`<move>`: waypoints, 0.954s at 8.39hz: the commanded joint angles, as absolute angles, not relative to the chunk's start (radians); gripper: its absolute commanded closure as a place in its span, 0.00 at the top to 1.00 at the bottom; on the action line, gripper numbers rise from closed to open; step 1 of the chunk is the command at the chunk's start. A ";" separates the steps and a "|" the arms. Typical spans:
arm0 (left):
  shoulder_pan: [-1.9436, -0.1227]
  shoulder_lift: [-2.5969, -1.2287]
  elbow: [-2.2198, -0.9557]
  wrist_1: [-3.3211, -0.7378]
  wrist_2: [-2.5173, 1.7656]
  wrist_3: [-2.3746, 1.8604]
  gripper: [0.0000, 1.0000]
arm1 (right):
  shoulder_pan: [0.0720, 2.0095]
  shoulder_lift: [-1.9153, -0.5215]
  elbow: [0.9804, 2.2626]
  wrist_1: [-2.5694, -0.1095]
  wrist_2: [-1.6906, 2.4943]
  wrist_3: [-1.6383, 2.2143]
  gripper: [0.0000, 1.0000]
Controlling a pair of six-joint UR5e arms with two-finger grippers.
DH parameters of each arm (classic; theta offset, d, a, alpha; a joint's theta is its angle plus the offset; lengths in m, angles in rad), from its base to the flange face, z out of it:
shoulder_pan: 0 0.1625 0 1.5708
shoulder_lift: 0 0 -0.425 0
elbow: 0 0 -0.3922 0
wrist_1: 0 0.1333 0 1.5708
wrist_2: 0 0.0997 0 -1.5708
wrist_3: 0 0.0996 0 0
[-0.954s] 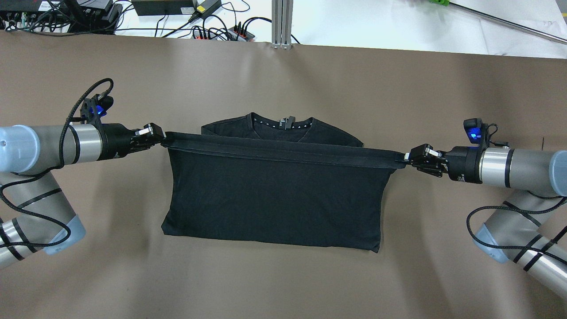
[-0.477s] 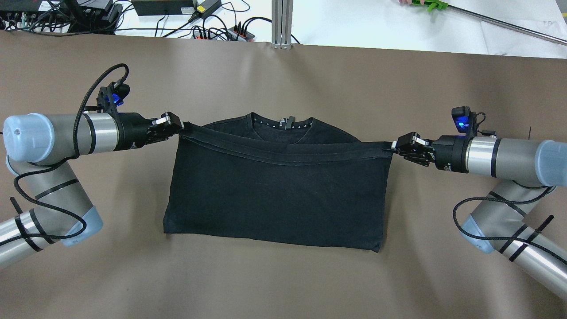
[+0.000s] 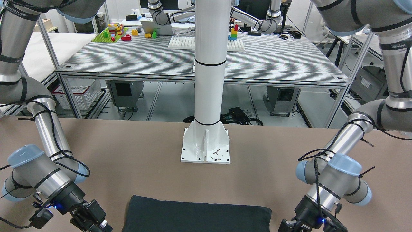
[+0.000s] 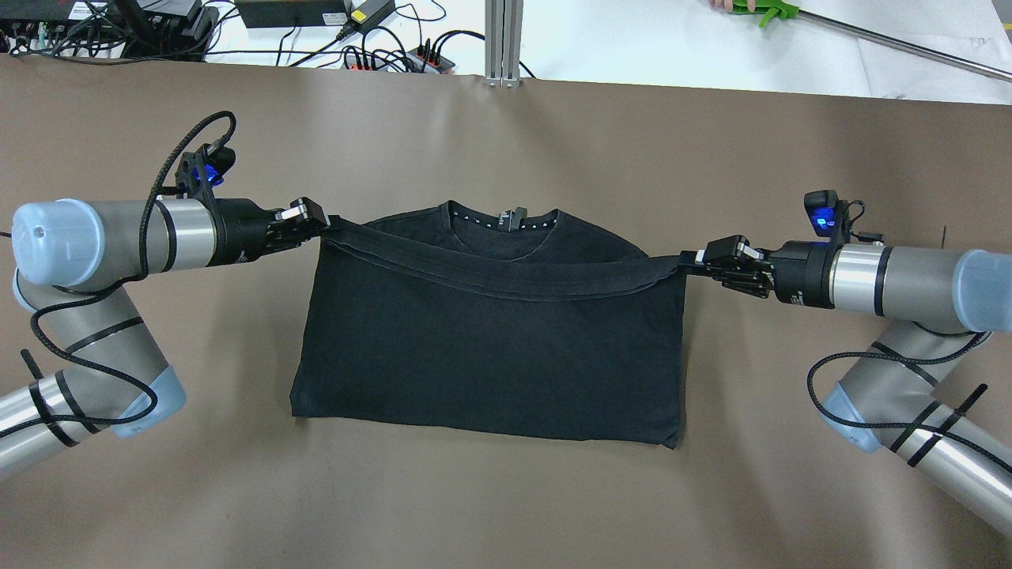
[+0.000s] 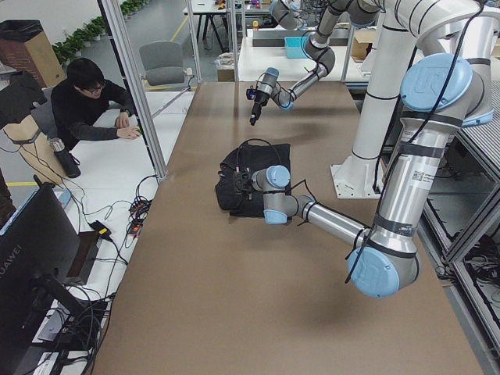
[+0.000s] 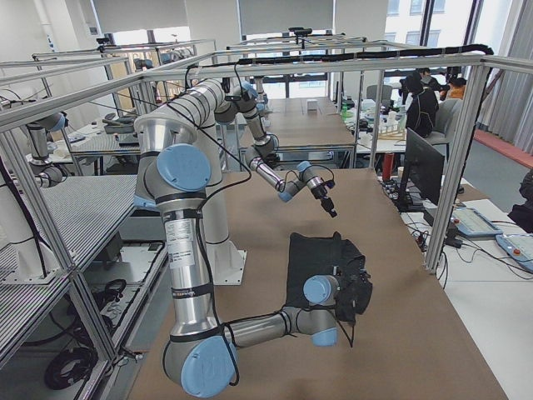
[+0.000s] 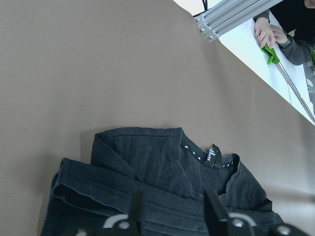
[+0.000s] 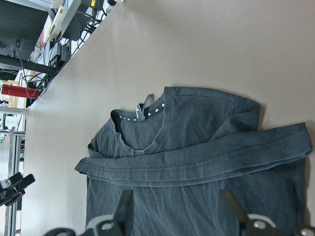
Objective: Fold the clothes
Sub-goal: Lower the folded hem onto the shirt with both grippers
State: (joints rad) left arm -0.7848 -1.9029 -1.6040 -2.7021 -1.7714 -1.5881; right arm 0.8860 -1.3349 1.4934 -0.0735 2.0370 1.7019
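The clothes [image 4: 490,356] are one black T-shirt lying on the brown table [image 4: 506,506], its lower half lifted and doubled back toward the collar [image 4: 506,225]. The stitched hem band [image 4: 506,280] hangs between the two grippers and sags in the middle just below the collar. My left gripper [image 4: 316,221] is opening at the hem's left corner. My right gripper [image 4: 689,261] is opening at the right corner. In the wrist views the hem [image 7: 147,187] [image 8: 197,164] runs across in front of the fingers. The front-facing view shows only the folded near edge [image 3: 196,214].
The white pillar's base plate [image 3: 206,146] stands on the table behind the shirt. An aluminium post [image 4: 503,43], cables and power strips [image 4: 371,47] line the far edge. A person [image 5: 90,105] sits at the side table; a hand holds a green tool [image 4: 759,8].
Both grippers carried the hem away from me toward the collar and drew closer together. The hem, stretched straight a second ago, now sags in the middle.
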 commanded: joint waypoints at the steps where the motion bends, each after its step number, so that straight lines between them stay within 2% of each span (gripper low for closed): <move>1: -0.816 -1.902 -1.615 -2.695 -1.753 -1.586 0.94 | 0.919 -1.333 1.499 -0.159 2.043 1.695 0.94; 4: -0.856 -1.904 -1.617 -2.689 -1.756 -1.588 0.94 | 0.870 -1.347 1.528 -0.257 2.217 1.715 0.94; 6: -0.856 -1.905 -1.618 -2.689 -1.752 -1.586 0.94 | 0.772 -1.429 1.584 -0.345 2.218 1.720 0.94; 8: -0.857 -1.899 -1.623 -2.689 -1.737 -1.586 0.94 | 0.698 -1.469 1.586 -0.344 2.154 1.723 0.94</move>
State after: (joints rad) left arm -0.8562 -1.9033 -1.6194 -2.6892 -1.7497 -1.5866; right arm 0.7797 -1.4278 1.5749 -0.3269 2.1994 1.7195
